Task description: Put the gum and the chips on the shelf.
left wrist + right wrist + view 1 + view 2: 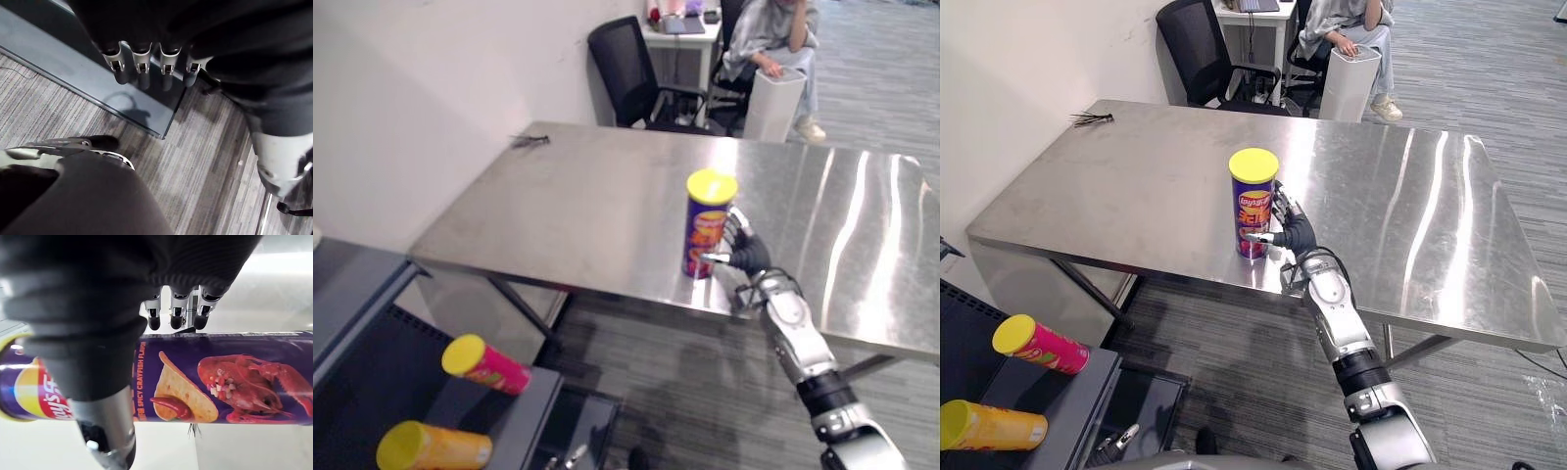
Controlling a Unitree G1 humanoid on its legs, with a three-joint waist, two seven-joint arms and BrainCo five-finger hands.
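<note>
A purple chips can [1253, 206] with a yellow lid stands upright near the front edge of the steel table [1136, 186]. My right hand [1295, 235] is at the can's right side. In the right wrist view its fingers [176, 318] reach straight past the far side of the can [220, 377], and the thumb [105, 426] lies on the near side; the hand is open around it. The straight fingers [142, 61] of my left hand hang low over the dark lower shelf.
A dark grey shelf [509, 421] at the lower left holds a pink can [487, 364] and a yellow can [433, 447], both standing upright. A black office chair [626, 69], a white bin [773, 103] and a seated person [773, 39] are beyond the table. A small dark object [530, 141] lies at its far left corner.
</note>
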